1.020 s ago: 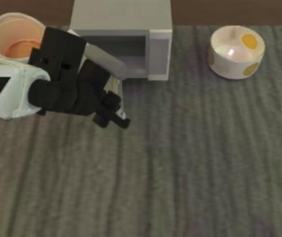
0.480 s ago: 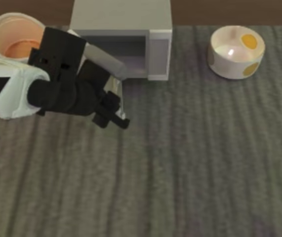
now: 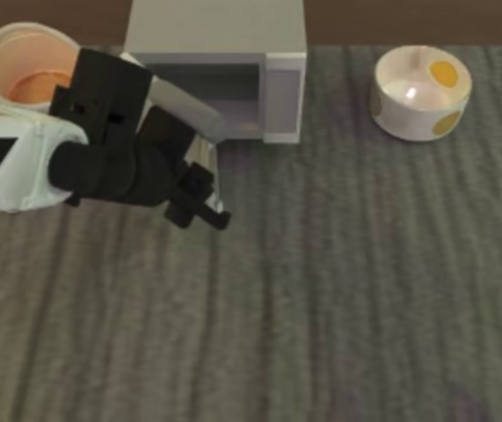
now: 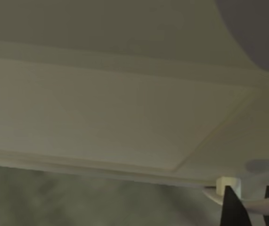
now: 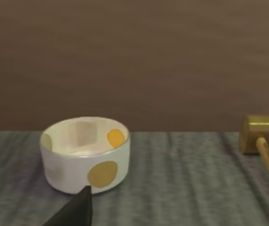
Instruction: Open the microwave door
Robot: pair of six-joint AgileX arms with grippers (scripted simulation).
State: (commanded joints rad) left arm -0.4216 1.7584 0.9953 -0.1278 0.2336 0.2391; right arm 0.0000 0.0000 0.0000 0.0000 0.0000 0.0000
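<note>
The silver-grey microwave (image 3: pixel 215 31) stands at the table's back, left of centre, with its grey control strip (image 3: pixel 286 97) at the right front. The microwave door (image 3: pixel 189 105) is swung out to the left and forward, so the dark cavity (image 3: pixel 237 92) shows. My left gripper (image 3: pixel 200 209) is at the door's free edge. In the left wrist view the pale door panel (image 4: pixel 101 108) fills the picture. Two dark fingertips (image 4: pixel 232 209) straddle the pale handle bar (image 4: pixel 256 202), and the gripper (image 4: pixel 252 212) is not shut on it. One dark finger (image 5: pixel 77 212) of my right gripper shows in the right wrist view.
A white bowl with yellow spots (image 3: pixel 419 92) stands right of the microwave, also seen as the bowl (image 5: pixel 85 155) in the right wrist view. A white cup with an orange inside (image 3: pixel 29 66) sits at the back left. A wooden mallet (image 5: pixel 261 141) lies far right.
</note>
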